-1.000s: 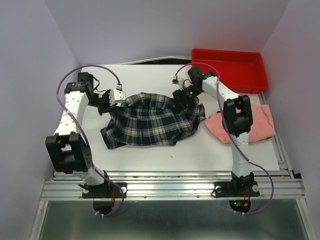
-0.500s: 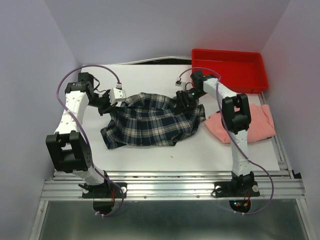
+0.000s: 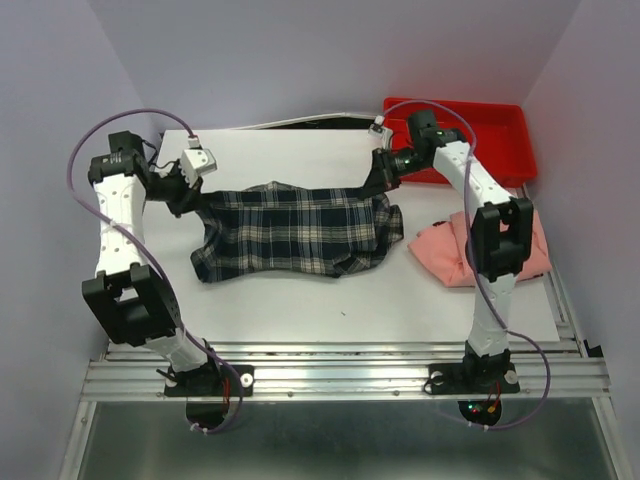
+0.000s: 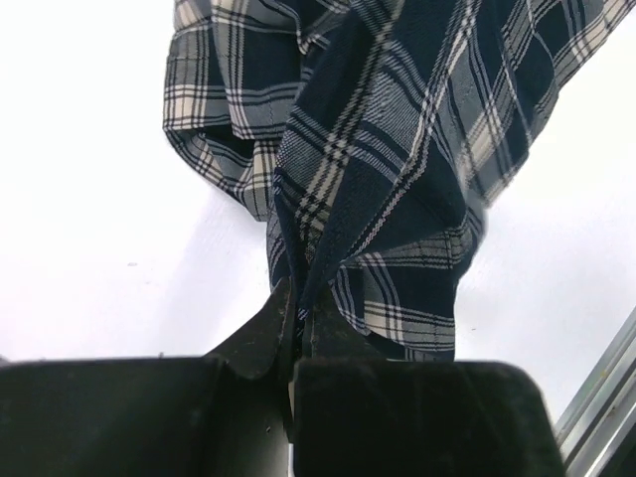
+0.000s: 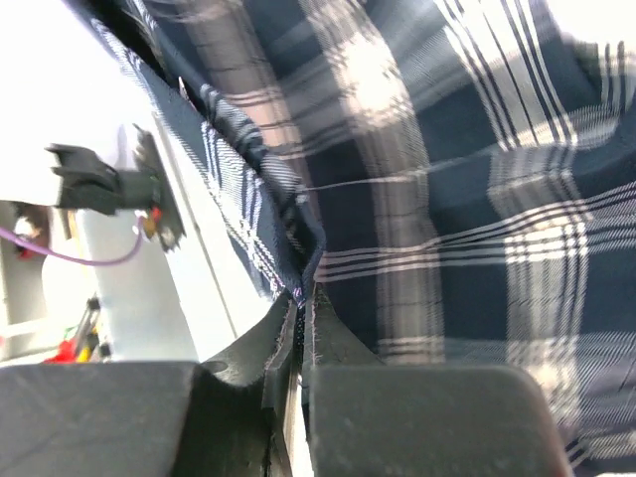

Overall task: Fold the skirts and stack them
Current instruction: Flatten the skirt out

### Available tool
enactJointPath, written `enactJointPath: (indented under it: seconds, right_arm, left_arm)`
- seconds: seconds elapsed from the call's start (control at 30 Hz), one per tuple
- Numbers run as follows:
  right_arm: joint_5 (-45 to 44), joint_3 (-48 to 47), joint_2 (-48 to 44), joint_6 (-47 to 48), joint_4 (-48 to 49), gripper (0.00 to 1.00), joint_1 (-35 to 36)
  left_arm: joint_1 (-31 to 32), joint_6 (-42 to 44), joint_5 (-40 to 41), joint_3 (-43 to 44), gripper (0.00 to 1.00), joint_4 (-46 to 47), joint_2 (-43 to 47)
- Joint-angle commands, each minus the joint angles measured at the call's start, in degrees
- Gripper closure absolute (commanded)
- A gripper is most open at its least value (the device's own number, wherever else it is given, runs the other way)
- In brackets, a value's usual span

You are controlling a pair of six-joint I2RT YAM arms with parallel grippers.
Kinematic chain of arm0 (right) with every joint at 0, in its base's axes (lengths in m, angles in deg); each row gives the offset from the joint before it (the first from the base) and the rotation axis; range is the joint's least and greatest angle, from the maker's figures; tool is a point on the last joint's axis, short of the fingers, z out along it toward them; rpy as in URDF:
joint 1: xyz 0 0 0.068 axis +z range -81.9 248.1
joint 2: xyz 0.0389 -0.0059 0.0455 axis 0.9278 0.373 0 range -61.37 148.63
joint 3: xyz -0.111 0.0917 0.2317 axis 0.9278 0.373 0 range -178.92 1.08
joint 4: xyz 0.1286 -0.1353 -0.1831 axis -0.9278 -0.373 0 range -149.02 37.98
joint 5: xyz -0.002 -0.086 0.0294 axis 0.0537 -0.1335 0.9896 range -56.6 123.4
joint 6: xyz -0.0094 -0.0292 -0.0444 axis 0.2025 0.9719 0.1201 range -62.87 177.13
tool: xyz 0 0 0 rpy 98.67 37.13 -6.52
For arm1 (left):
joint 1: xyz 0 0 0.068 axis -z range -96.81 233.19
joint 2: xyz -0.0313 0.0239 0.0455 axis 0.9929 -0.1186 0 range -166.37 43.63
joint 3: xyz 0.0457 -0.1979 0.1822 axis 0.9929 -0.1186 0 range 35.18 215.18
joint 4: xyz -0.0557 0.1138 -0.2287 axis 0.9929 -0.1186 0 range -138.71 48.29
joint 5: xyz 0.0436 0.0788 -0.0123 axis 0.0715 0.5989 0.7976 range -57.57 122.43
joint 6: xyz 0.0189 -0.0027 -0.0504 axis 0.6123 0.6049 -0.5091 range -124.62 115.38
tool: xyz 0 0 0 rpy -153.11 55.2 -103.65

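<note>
The plaid skirt (image 3: pixel 290 232) is stretched wide across the middle of the white table, its upper edge pulled taut between both arms. My left gripper (image 3: pixel 192 196) is shut on its left upper corner; in the left wrist view the plaid skirt (image 4: pixel 397 149) hangs from the left gripper (image 4: pixel 298 298). My right gripper (image 3: pixel 378 186) is shut on the right upper corner, and the right wrist view shows the plaid skirt (image 5: pixel 447 179) pinched in the right gripper (image 5: pixel 303 298). The pink skirt (image 3: pixel 452 250) lies crumpled at the right, partly behind the right arm.
A red tray (image 3: pixel 500 135) stands at the back right of the white table (image 3: pixel 300 300). The metal rail (image 3: pixel 340 375) runs along the near edge by both arm bases. Purple walls close in on both sides.
My right gripper has shut on the plaid skirt's right corner. Both arms then moved apart and back, pulling the bunched skirt out into a wide, flat band.
</note>
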Motion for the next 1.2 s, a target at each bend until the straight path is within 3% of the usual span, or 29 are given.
enactJointPath:
  seconds: [0.0, 0.17, 0.33, 0.43, 0.5, 0.57, 0.6, 0.83, 0.9, 0.97, 1.03, 1.07, 1.13, 1.17]
  right_arm:
    - [-1.4, -2.2, -11.1, -2.0, 4.3, 0.99, -4.5]
    - [-4.2, -2.3, -17.9, -2.0, 8.4, 0.99, -6.6]
    - [-5.3, 6.3, -27.2, -5.5, 16.2, 0.99, -6.6]
    - [-6.6, 7.9, -30.0, -8.2, 20.4, 0.99, -6.6]
    - [-7.9, 7.4, -28.8, -10.0, 24.0, 0.99, -6.6]
    - [-8.4, 5.1, -26.9, -13.5, 26.8, 0.99, -5.9]
    - [-9.8, 3.7, -24.1, -14.1, 29.2, 0.99, -5.0]
    - [-14.1, -25.0, -6.4, -26.3, 35.4, 0.99, -3.8]
    - [-14.3, -27.8, -4.8, -29.1, 40.2, 0.99, -2.7]
    - [-12.8, -27.7, -4.7, -27.4, 38.8, 0.99, 0.4]
    - [-11.5, -22.0, -6.6, -26.0, 37.8, 0.99, 6.9]
    - [-11.3, -18.1, -10.7, -24.6, 38.4, 0.99, 8.9]
    - [-12.3, -7.8, -14.8, -23.9, 42.5, 0.99, 11.2]
    - [-13.3, -6.6, -17.0, -22.3, 43.3, 0.99, 11.2]
  left_arm:
    - [-6.0, -6.6, -1.7, 7.1, 1.00, -1.2, 1.8]
    - [-9.2, -11.4, 0.7, 11.2, 1.00, -1.5, 2.8]
    - [-9.7, -9.1, 1.3, 7.1, 1.00, -1.3, 11.5]
    - [-9.7, -14.1, 1.1, 6.7, 1.00, 2.5, 15.3]
    - [-9.7, -22.2, 0.8, 6.6, 1.00, 9.6, 16.6]
    - [-9.7, -27.6, -0.1, 6.6, 1.00, 17.5, 16.4]
    - [-9.7, -34.5, -0.1, 6.7, 1.00, 20.3, 15.6]
    - [-9.1, -56.6, 4.3, 18.9, 1.00, 43.4, 9.1]
    - [-7.3, -55.5, 5.0, 21.2, 1.00, 41.2, 7.6]
    - [-2.4, -48.6, -1.2, 22.5, 1.00, 30.6, 6.0]
    - [2.6, -47.0, -5.0, 18.6, 1.00, 27.2, 9.5]
    - [7.5, -47.6, -5.3, 11.0, 1.00, 29.8, 11.7]
    - [11.5, -49.1, -4.6, 2.0, 1.00, 36.2, 21.1]
    - [13.0, -52.5, -0.3, -4.4, 1.00, 43.4, 23.8]
